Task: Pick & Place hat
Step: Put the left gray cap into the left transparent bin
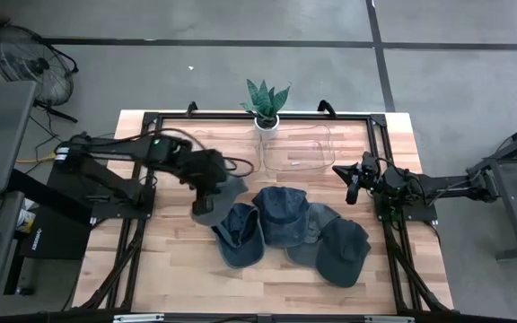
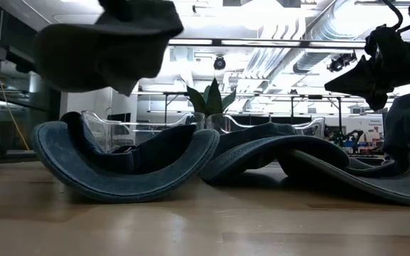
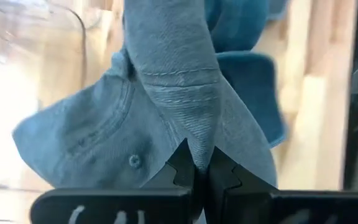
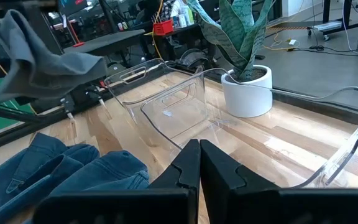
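Observation:
My left gripper (image 1: 206, 196) hovers over the table's left middle, shut on a grey-blue cap (image 1: 229, 191). That cap shows high in the low view (image 2: 105, 44) and in the right wrist view (image 4: 39, 62). Several other caps (image 1: 281, 217) lie in an overlapping heap on the wood in front of it, dark blue ones (image 2: 130, 167) and a grey one (image 1: 319, 226). My right gripper (image 1: 353, 187) waits shut above the table's right side, touching nothing (image 4: 199, 158). My left gripper pinches a raised fold of the cap's cloth (image 3: 194, 134) between its two shut fingers (image 3: 182, 165). The cap's crown with a small stitched eyelet spreads out beyond the fingers. The cap hangs lifted clear of the table and of the other caps (image 2: 105, 44).
A clear plastic bin (image 1: 296, 148) stands at the table's far middle, with a potted plant (image 1: 266, 108) in a white pot at the far edge behind it. Black frame rails (image 1: 380, 135) border the wood. Bare wood (image 1: 169, 269) lies along the near edge.

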Tool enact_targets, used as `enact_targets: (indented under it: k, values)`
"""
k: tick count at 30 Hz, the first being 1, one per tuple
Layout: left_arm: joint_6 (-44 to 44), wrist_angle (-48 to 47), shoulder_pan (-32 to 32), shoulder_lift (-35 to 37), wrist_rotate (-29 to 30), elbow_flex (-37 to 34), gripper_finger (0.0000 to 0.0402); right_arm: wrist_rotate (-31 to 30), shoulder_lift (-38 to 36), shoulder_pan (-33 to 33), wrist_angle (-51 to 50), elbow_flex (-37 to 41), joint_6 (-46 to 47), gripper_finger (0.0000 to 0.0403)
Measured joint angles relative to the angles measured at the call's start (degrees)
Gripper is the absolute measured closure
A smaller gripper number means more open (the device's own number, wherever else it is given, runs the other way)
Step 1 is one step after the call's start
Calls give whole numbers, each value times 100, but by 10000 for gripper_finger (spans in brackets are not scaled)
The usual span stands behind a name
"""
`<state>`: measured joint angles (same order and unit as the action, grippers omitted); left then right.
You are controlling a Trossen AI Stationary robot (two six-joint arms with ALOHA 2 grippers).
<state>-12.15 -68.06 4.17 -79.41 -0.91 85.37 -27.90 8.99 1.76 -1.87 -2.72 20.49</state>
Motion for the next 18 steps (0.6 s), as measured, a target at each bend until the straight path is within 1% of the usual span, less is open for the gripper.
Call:
enact_targets:
  k: [3, 5, 9, 11, 14, 16, 18]
  values:
    - [980, -600, -187, -398, 69, 494, 401, 1, 0, 0, 0, 0, 2, 398]
    - [1655, -957, -271, -617, 357, 804, 401, 0, 0, 0, 0, 0, 1, 398]
    - [2916, -1283, -365, -996, 982, 1237, 401, 0, 0, -1, 0, 0, 0, 398]
    - [3630, -1210, -374, -1142, 1265, 1389, 401, 2, 0, 0, 1, 0, 2, 398]
    - [4627, -1154, -397, -1194, 1643, 1381, 401, 0, 0, 0, 1, 0, 1, 398]
    - [5087, -972, -434, -1226, 1929, 1402, 401, 0, 1, 0, 0, 0, 2, 398]
    - [5539, -820, -501, -1291, 2069, 1398, 401, 2, 0, 0, 0, 0, 0, 398]
